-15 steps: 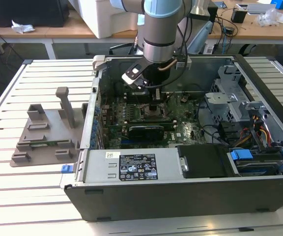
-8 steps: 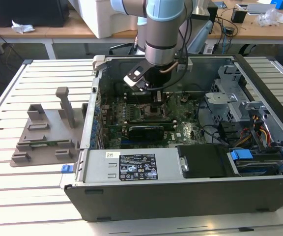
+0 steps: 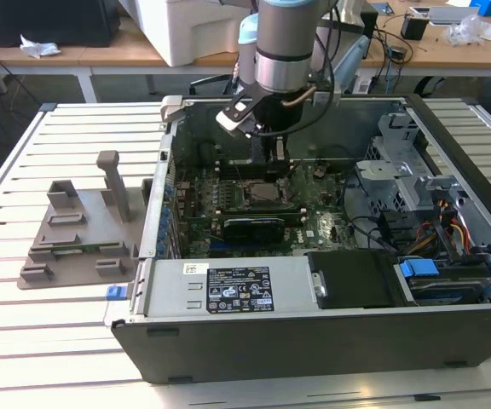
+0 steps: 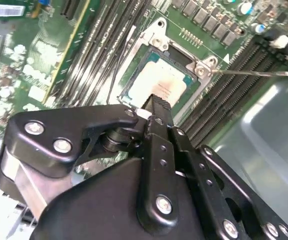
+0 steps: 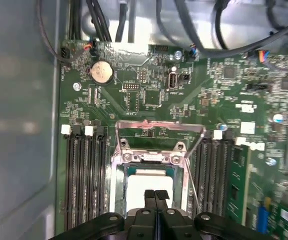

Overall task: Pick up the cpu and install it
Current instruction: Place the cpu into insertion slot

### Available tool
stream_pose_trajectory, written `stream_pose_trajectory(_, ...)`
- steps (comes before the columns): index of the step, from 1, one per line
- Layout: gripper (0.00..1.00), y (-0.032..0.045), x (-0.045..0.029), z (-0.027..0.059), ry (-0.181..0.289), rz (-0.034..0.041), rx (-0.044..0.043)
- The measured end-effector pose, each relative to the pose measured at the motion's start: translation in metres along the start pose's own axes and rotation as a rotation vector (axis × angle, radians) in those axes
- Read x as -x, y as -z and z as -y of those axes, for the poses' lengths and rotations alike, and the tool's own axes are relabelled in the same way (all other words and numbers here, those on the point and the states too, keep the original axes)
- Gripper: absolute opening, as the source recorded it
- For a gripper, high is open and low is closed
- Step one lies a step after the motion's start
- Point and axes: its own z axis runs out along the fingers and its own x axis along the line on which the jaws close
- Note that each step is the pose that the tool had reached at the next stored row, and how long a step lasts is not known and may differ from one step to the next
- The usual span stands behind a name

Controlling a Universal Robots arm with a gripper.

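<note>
An open computer case [image 3: 314, 345] lies on its side on a slatted white table [image 3: 58, 341]. 1 robot arm [image 3: 284, 43] reaches down from above into the case, over the green motherboard [image 5: 149, 95].

The gripper [image 3: 278, 162] hangs directly above the processor socket [image 4: 157, 42]. In both wrist views its 2 black fingers [image 5: 149, 195] are pressed together with no gap between them and nothing clamped there. In the second wrist view the gripper's tip [image 4: 159, 101] sits just over the cpu [image 4: 154, 82] (whether it actually touches the chip cannot be told).

The cpu lies flat inside the socket, its pale silvery top facing up, framed by the socket's metal bracket. In the first wrist view the cpu [image 5: 136, 187] shows as a bright square partly behind the fingertips. A thin metal lever [image 4: 254, 73] sticks out from 1 corner of the socket.

Rows of black memory slots [image 5: 84, 175] run along both sides of the socket, and a round coin battery [image 5: 101, 71] sits farther along the board. A black graphics card [image 3: 254, 227] lies near the socket, on the side toward the exterior camera.

Outside the case, toward the exterior view's left, a grey plastic holder tray [image 3: 75, 247] rests on the table.
</note>
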Motion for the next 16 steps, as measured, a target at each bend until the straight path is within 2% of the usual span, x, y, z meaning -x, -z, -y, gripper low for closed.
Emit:
stream_pose_trajectory(9, 0.11, 0.0532, 0.0017, 0.0011, 0.000, 0.0028, 0.0000)
stream_pose_trajectory(10, 0.11, 0.0555, 0.0018, 0.0012, 0.000, 0.0027, 0.0000)
stream_pose_trajectory(16, 0.11, 0.0560, 0.0018, 0.0012, 0.000, 0.0027, 0.0000)
